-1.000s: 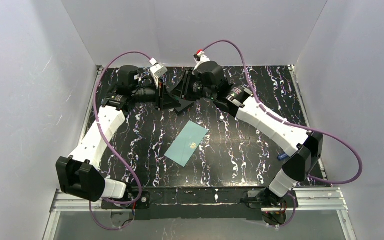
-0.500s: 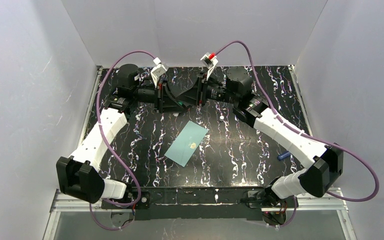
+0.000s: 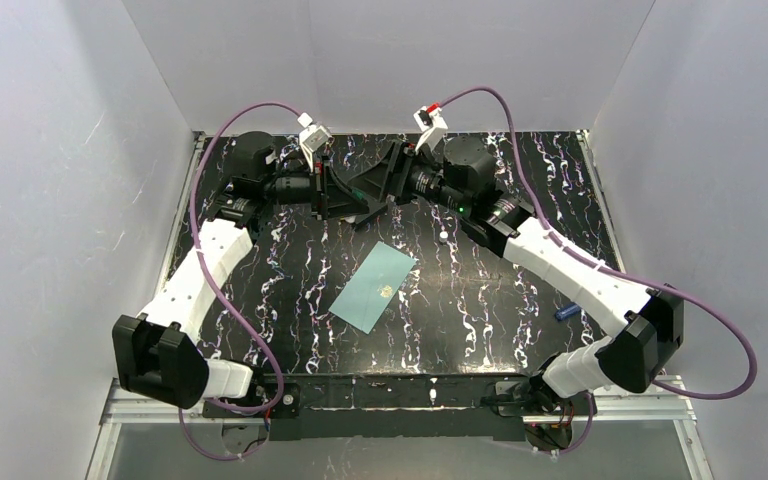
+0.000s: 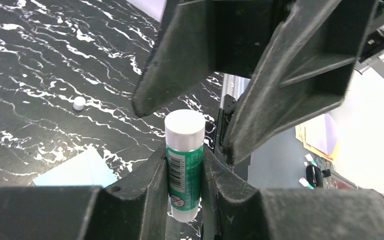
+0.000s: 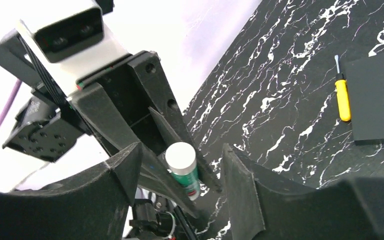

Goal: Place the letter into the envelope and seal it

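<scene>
The pale teal envelope (image 3: pixel 373 288) lies flat in the middle of the table, its gold seal mark up; one corner of the envelope (image 4: pixel 77 170) shows in the left wrist view. The letter is not in view. At the back of the table my left gripper (image 3: pixel 353 200) is shut on a green-labelled glue stick (image 4: pixel 184 150) with a white end. My right gripper (image 3: pixel 382 185) faces it, open. Its fingers (image 4: pixel 165 65) stand either side of the stick's white end without touching the glue stick (image 5: pixel 182 170).
A small white round thing (image 3: pixel 442 237) lies behind the envelope. A small blue item (image 3: pixel 564 312) sits by the right arm. The right wrist view shows a flat black pad (image 5: pixel 377 100) with a yellow screwdriver (image 5: pixel 342 97) beside it. White walls enclose the table.
My right gripper's jaws have opened wide, and its wrist has turned and shifted at the back of the table. The left gripper still holds the glue stick in the same place.
</scene>
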You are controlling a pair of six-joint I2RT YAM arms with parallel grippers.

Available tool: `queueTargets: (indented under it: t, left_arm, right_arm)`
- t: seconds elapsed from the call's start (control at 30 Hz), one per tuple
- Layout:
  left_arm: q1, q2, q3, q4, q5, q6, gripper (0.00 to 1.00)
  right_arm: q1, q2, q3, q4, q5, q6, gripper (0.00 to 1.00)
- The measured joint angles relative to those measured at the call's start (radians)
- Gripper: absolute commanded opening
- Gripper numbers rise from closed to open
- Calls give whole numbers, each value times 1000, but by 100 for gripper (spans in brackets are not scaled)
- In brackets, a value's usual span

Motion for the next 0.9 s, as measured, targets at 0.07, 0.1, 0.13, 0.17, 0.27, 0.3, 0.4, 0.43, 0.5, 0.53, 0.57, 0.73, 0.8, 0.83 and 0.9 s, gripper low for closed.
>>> queueTargets:
  t: [0.07, 0.1, 0.13, 0.17, 0.27, 0.3, 0.4, 0.43, 0.5, 0.53, 0.57, 0.73, 0.8, 0.83, 0.9]
  left_arm:
    - [0, -5, -15, -5, -35, 6, 0]
    - [0, -6, -20, -10, -51, 10, 0]
    - [0, -7, -23, -16, -65, 13, 0]
    - [0, -7, -24, -22, -79, 16, 0]
    - [0, -9, -24, -30, -108, 24, 0]
    - [0, -11, -24, -32, -114, 26, 0]
    - [0, -14, -24, -39, -126, 30, 0]
    - [0, -15, -24, -40, -128, 31, 0]
    - [0, -15, -24, -41, -130, 32, 0]
    - [0, -15, -24, -44, -133, 33, 0]
    - [0, -15, -24, -50, -136, 33, 0]
    - [5, -17, -25, -58, -121, 18, 0]
    - [10, -16, -24, -63, -74, 18, 0]
    - [11, -14, -21, -67, -43, 15, 0]
    - [12, -8, -15, -53, 40, -7, 0]
  right_arm:
    - [3, 0, 2, -4, 24, 23, 56]
    - [5, 3, 7, -14, 31, 32, 53]
    - [6, 9, 19, -27, 34, 40, 52]
    - [6, 19, 35, -40, 37, 47, 51]
    - [8, 53, 80, -76, 42, 55, 56]
    - [9, 61, 89, -87, 43, 55, 56]
    - [13, 83, 108, -131, 50, 57, 51]
    - [14, 89, 114, -145, 50, 57, 44]
    - [16, 102, 127, -170, 50, 55, 27]
    - [18, 105, 128, -171, 47, 61, 14]
    - [19, 106, 130, -171, 47, 57, 8]
    - [20, 101, 111, -139, 27, 14, 1]
    - [18, 85, 72, -81, -16, -15, 1]
    - [16, 71, 45, -45, -48, -31, 1]
    - [6, 42, 2, 24, -129, -62, 1]
